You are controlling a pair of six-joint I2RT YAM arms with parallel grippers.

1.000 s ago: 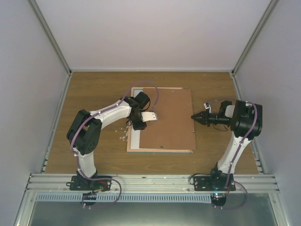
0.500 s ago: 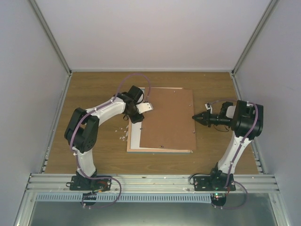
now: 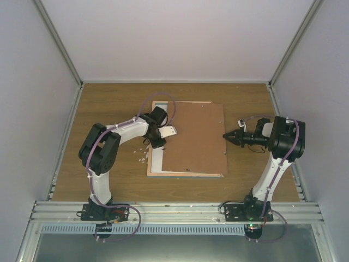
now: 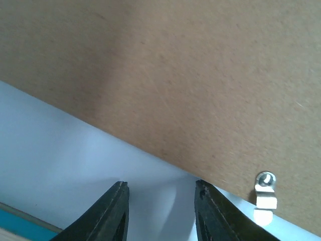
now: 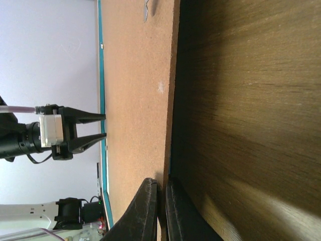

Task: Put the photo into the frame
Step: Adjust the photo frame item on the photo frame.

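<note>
Left pincer [image 4: 160, 187] had shifted along the board's [image 3: 196, 139] left edge, half-open and empty; right pincer [image 5: 161, 182], shut, should brace its right edge.

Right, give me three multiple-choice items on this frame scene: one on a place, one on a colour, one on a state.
1. Where are the right arm's fingers?
A) over the left arm's base
B) at the right edge of the flat brown fibreboard backing panel
C) at the table's far left corner

2. What colour is the rim of the thin rectangular picture frame beside the pale sheet?
A) red
B) yellow
C) teal

3. How do the left arm's fingers stand?
A) apart, with nothing between them
B) shut on the panel
C) out of every view

Answers: B, the right wrist view shows them closed on that edge. C, a teal strip shows in the left wrist view. A, a clear gap shows, with only the pale sheet behind it.
</note>
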